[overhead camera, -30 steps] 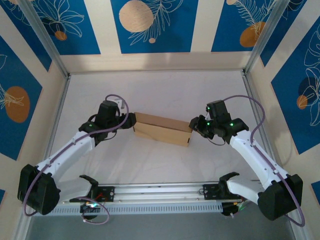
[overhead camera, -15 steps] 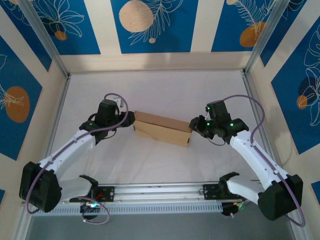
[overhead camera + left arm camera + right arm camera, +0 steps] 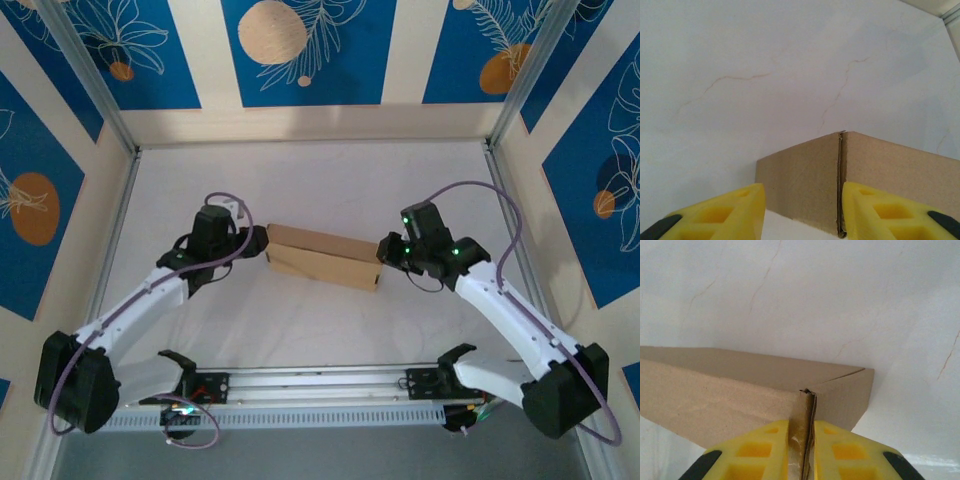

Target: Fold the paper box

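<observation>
Top external view. The paper box (image 3: 322, 257), plain brown cardboard in a shallow rectangular form, lies on the middle of the white table (image 3: 320, 180). Its long axis runs between the table's left and right edges, with the right end slightly closer to the near edge. My left fingers (image 3: 258, 242) are at its left end and my right fingers (image 3: 386, 252) at its right end.

Left wrist view. My left fingers (image 3: 715, 215) stand spread, one on each side of a vertical corner seam of the paper box (image 3: 880, 165). I cannot tell whether they touch the cardboard.

Right wrist view. My right fingers (image 3: 850, 452) are drawn close together, pinching an upright cardboard edge at a corner of the paper box (image 3: 715, 390), which rests on the table.
</observation>
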You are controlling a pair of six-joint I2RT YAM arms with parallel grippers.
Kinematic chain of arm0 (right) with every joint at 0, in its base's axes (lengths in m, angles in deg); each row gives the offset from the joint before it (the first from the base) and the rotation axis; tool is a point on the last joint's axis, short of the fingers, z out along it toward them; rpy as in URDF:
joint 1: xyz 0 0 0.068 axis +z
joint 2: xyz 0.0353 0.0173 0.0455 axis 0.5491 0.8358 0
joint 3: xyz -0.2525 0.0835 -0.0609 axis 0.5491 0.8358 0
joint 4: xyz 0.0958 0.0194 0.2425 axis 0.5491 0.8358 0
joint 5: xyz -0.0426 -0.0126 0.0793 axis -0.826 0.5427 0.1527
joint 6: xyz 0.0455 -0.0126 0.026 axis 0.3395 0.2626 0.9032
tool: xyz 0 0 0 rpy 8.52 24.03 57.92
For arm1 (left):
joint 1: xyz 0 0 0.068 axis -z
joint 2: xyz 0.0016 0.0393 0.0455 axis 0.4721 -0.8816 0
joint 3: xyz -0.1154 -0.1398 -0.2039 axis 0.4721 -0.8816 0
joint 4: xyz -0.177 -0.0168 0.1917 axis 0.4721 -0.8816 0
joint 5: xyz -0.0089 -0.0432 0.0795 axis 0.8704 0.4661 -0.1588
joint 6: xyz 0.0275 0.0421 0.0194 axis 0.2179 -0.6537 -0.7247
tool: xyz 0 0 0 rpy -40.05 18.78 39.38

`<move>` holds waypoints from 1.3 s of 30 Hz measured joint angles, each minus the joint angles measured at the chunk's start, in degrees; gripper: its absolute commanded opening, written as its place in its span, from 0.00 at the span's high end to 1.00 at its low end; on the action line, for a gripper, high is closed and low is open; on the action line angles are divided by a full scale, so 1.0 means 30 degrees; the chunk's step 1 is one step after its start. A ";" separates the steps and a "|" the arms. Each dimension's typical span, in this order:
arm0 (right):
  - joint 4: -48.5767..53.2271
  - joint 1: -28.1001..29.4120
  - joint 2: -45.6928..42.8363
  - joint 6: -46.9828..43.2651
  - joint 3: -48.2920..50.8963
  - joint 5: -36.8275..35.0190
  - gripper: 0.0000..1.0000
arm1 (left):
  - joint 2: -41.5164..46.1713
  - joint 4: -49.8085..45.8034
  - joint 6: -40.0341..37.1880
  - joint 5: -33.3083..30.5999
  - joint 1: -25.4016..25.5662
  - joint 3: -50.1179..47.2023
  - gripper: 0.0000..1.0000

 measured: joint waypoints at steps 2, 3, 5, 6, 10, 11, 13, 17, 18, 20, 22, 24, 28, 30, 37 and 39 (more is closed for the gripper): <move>0.0175 0.1151 -0.0954 -0.0219 0.0474 -0.0962 0.83 | 0.0823 -0.0794 0.0007 0.0102 0.0044 -0.0270 0.56; 0.0248 0.1843 -0.1421 -0.0284 0.0736 -0.1508 0.83 | 0.1260 -0.1144 0.0087 0.0226 0.0058 -0.0495 0.57; 0.0372 0.3330 -0.2339 -0.0204 0.1326 -0.2608 0.83 | 0.2127 -0.1472 0.0452 0.0495 0.0073 -0.1078 0.58; 0.0364 0.4073 -0.2761 -0.0066 0.1661 -0.3147 0.83 | 0.2652 -0.1508 0.0736 0.0634 0.0073 -0.1523 0.59; 0.0568 0.6375 -0.3410 0.1115 0.3038 -0.4517 0.84 | 0.4568 -0.2353 0.2069 0.1035 0.0255 -0.3439 0.59; 0.0729 0.6798 -0.3330 0.1494 0.3468 -0.4714 0.84 | 0.4750 -0.2783 0.2280 0.1071 0.0364 -0.3796 0.59; 0.1209 0.7614 -0.3024 0.2171 0.4299 -0.5056 0.83 | 0.5122 -0.4080 0.2688 0.1064 0.0546 -0.4328 0.56; 0.1807 0.8619 -0.3024 0.3111 0.4568 -0.5719 0.66 | 0.5785 -0.5260 0.2951 0.0838 0.0590 -0.4255 0.49; 0.1785 0.8626 -0.3038 0.3228 0.4524 -0.5829 0.60 | 0.5763 -0.5428 0.2841 0.0729 0.0590 -0.4080 0.47; 0.1770 0.8247 -0.3038 0.3308 0.4422 -0.5807 0.54 | 0.5129 -0.5610 0.2331 0.0546 0.0597 -0.3395 0.42; 0.1625 0.7096 -0.3038 0.3140 0.4277 -0.5333 0.50 | 0.3876 -0.5523 0.1566 0.0321 0.0590 -0.2361 0.37; 0.1137 0.5260 -0.2980 0.2834 0.4197 -0.4269 0.46 | 0.2346 -0.5151 0.0714 0.0073 0.0590 -0.1268 0.35; -0.0444 0.1341 -0.2106 0.1916 0.4197 -0.1188 0.39 | -0.0947 -0.4065 -0.0576 -0.0525 0.0364 0.0466 0.35; -0.1275 -0.0022 -0.1086 0.1443 0.4167 0.0335 0.39 | -0.2535 -0.3308 -0.0991 -0.0605 0.0124 0.0809 0.36; -0.3971 -0.2433 0.3810 0.0262 0.4051 0.4087 0.43 | -0.5996 -0.1370 -0.0845 -0.0095 -0.0510 0.0692 0.43; -0.4583 -0.2550 0.5282 -0.0102 0.3723 0.4750 0.47 | -0.6222 -0.0750 -0.0415 0.0379 -0.0503 0.0444 0.46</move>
